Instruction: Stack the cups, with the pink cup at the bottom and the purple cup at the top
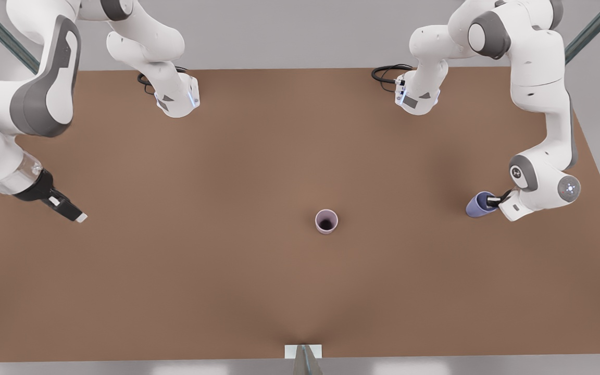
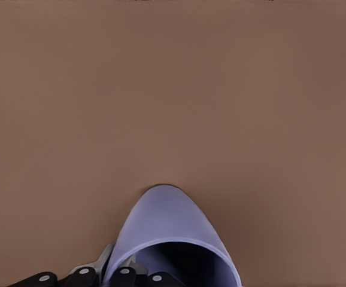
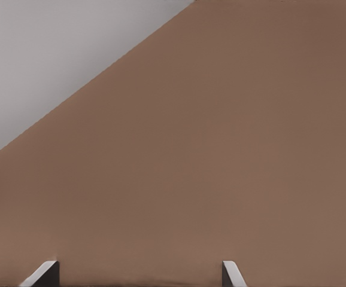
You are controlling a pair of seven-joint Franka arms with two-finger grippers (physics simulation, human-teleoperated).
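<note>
Two cups: the left gripper [image 1: 494,201] has its jaws clamped on the purple cup's [image 1: 479,204] rim, tilted; it looks light, stiff, slippery. The pink cup [image 1: 326,221] stands upright mid-worktop [image 1: 227,271]; the right gripper [image 1: 77,215] waits, jaws spread.

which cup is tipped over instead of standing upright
The purple cup, tilted with its mouth facing sideways in the left end effector at the front view's right. The pink cup stands upright at mid-table, free of both arms.
</note>
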